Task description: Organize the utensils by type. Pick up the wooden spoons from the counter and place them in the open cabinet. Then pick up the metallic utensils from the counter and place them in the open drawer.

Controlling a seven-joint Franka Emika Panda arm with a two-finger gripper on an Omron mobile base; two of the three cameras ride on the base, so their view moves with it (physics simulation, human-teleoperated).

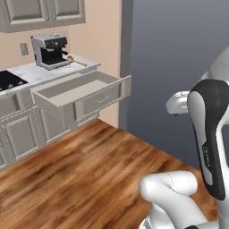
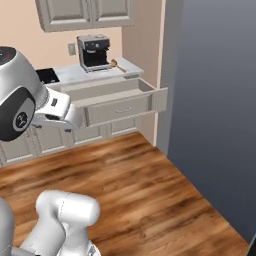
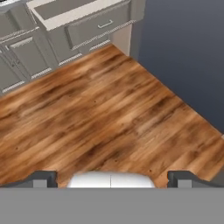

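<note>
One wooden spoon [image 1: 77, 61] [image 2: 118, 65] lies on the white marble counter [image 1: 40, 71] [image 2: 70, 74], just right of the coffee machine. Below it the open drawer [image 1: 76, 86] [image 2: 105, 90] [image 3: 65, 6] is pulled out, and its pale inside looks bare. My gripper [image 3: 112, 178] is open with nothing between its fingertips [image 3: 43, 178]. It hangs over the wood floor, well back from the counter and pointing down towards the floor in front of the drawer. The metallic utensils and the open cabinet are out of view.
A silver-and-black coffee machine [image 1: 50, 50] [image 2: 94, 51] stands on the counter, with a black cooktop [image 1: 9, 80] to its left. Closed wall cabinets [image 1: 40, 13] hang above. A dark grey wall [image 2: 215, 100] rises at the right, beyond the wood floor [image 3: 109, 113].
</note>
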